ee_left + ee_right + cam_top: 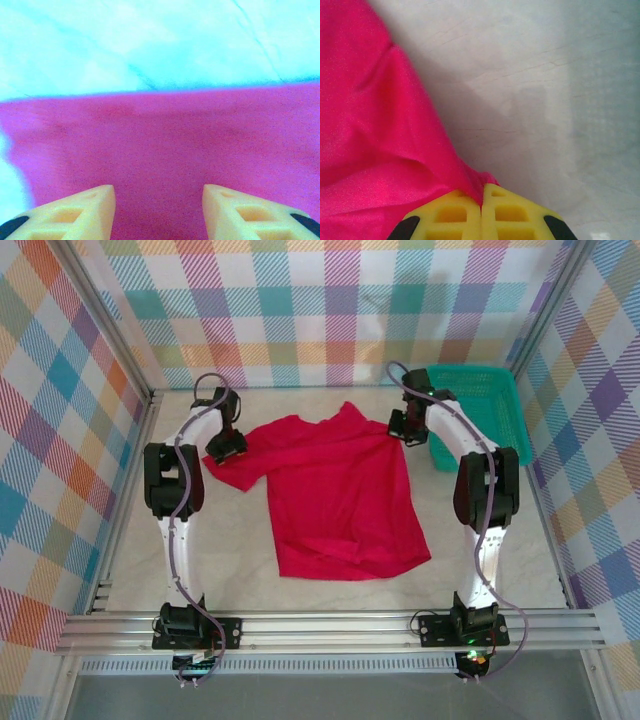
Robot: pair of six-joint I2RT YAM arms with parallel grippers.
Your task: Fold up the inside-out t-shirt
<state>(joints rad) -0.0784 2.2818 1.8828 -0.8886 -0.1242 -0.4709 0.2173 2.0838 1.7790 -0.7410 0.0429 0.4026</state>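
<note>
T-shirt: one red t-shirt (340, 490) is counted.
Basket: one teal basket (470, 370) is counted.
Arms: two are counted, a left arm (175, 480) and a right arm (485, 485).
Jaws: two pairs of jaws are counted, one pair per arm.
Tabletop: one tabletop (230, 550) is counted.
Walls: three plaid walls (300, 310) are counted.

table (230, 560): pale, maybe marble | on it: red t-shirt (340, 490) | teal basket (487, 405)

Left jaws apart, right jaws clamped together.
</note>
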